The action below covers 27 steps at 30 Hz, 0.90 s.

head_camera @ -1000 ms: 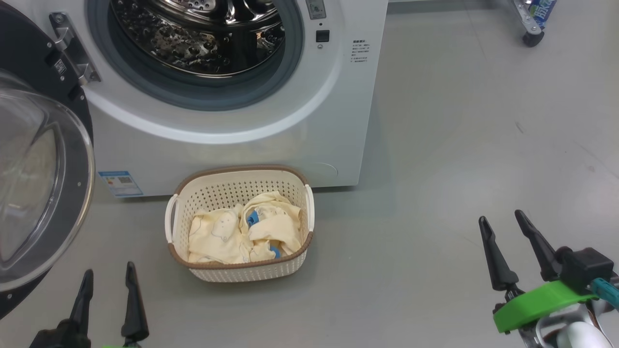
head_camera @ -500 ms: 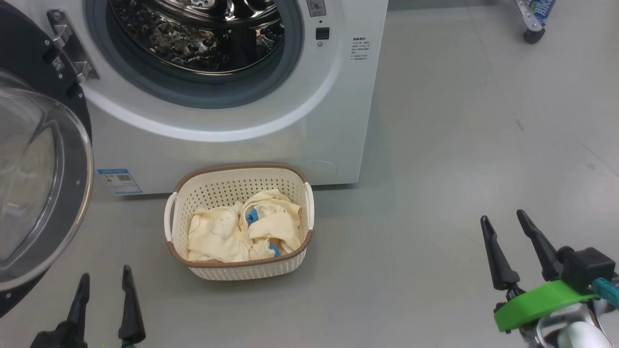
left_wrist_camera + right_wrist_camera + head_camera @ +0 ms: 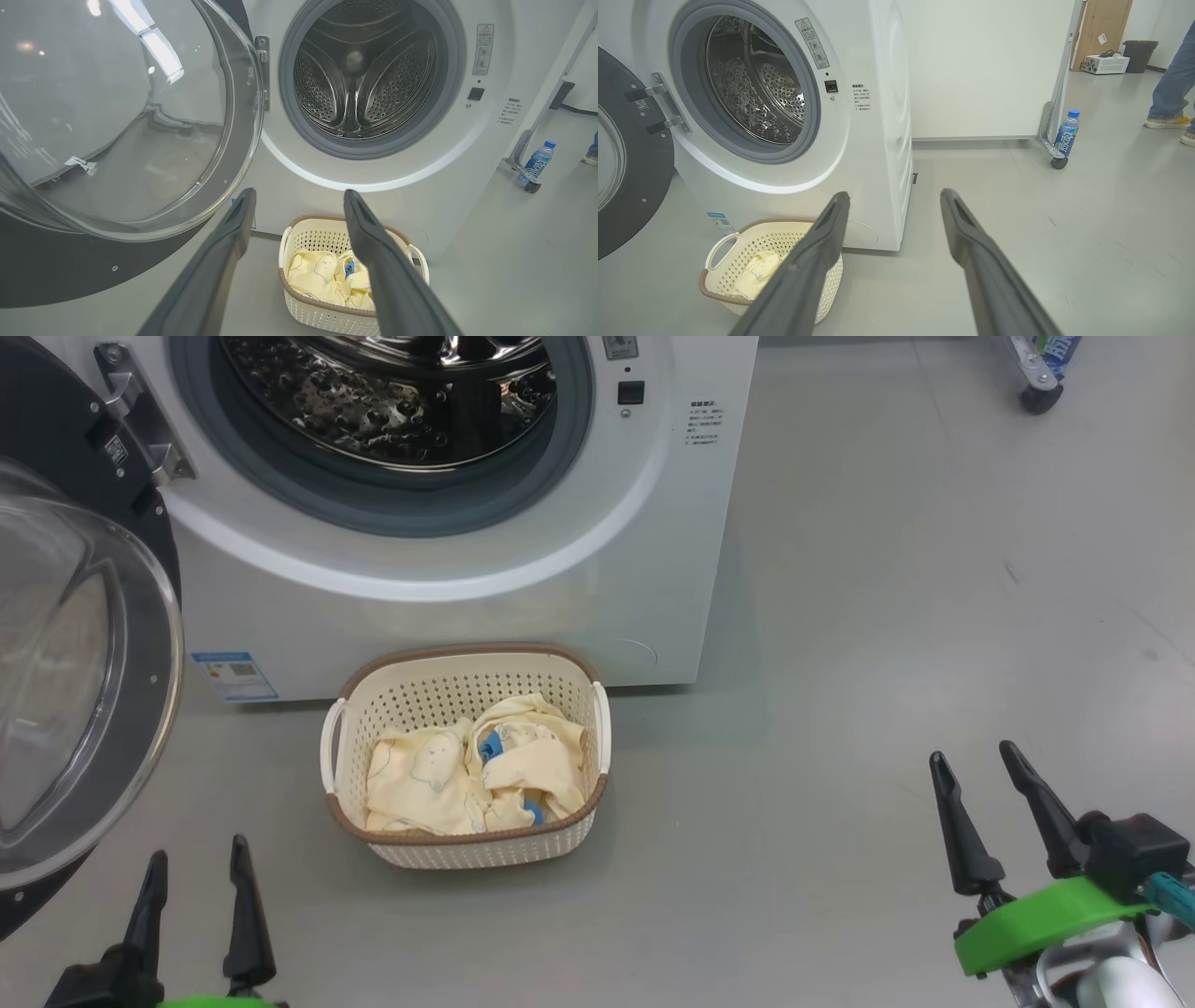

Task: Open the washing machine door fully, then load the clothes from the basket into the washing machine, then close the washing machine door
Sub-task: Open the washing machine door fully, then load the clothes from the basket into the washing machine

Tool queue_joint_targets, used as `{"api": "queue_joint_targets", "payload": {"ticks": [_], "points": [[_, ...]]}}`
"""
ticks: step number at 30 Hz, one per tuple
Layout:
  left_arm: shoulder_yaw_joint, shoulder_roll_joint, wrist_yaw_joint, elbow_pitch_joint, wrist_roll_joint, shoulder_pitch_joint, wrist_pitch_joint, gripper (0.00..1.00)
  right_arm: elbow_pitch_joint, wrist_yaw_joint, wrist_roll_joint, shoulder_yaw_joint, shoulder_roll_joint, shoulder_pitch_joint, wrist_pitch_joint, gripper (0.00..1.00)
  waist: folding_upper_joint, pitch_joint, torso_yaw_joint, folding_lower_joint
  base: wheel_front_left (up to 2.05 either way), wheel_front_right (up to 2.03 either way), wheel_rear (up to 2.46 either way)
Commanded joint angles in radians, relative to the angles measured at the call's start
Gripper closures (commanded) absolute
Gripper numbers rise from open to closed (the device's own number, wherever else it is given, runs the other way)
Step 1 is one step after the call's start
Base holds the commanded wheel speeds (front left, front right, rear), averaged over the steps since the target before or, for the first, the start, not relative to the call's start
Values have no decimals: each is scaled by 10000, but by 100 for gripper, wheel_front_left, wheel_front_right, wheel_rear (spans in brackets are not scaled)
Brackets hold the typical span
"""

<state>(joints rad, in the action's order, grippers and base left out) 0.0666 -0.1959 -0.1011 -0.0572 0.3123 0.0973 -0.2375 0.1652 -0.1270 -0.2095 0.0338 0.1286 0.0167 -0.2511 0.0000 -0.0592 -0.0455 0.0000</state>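
The white washing machine [image 3: 560, 569] stands ahead with its steel drum [image 3: 401, 392] exposed. Its door [image 3: 75, 663], black-rimmed with a clear glass bowl, is swung out to the left on its hinge. On the floor in front sits the cream basket [image 3: 464, 691] holding pale yellow clothes [image 3: 467, 775] with blue trim. My left gripper [image 3: 196, 868] is open at the lower left, below the door and left of the basket. My right gripper [image 3: 971, 761] is open at the lower right, well away from the basket. Both hold nothing. The left wrist view looks over the basket [image 3: 322, 233] toward the drum [image 3: 364, 74].
Grey floor [image 3: 887, 616] spreads wide to the right of the machine. A water bottle [image 3: 1066, 133] stands by a wheeled white partition's caster [image 3: 1059, 162]. A person's legs and shoes [image 3: 1169, 93] are at the far right, with a bin and box behind.
The head camera has shifted slightly, so the basket and machine sit a little higher in view. The left gripper shows a touch higher in view. Nothing was grasped.
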Motion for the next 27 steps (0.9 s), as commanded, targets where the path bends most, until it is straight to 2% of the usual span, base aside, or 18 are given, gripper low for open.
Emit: {"api": "queue_joint_targets", "payload": {"ticks": [1, 20, 27], "points": [[-402, -230, 21, 243, 11, -512, -115, 0, -286, -37, 78, 133, 133, -353, -107, 0, 0, -20, 8, 0, 0, 0, 0], [-274, -264, 0, -33, 4, -679, -174, 0, -278, -37, 32, 122, 159, -382, -107, 0, 0, -110, 108, 0, 1, 0, -1], [-239, -265, 4, -154, 36, -732, -188, 0, -263, -37, 44, 131, 196, -388, -107, 0, 0, -126, 204, 0, 97, -35, -62]]}}
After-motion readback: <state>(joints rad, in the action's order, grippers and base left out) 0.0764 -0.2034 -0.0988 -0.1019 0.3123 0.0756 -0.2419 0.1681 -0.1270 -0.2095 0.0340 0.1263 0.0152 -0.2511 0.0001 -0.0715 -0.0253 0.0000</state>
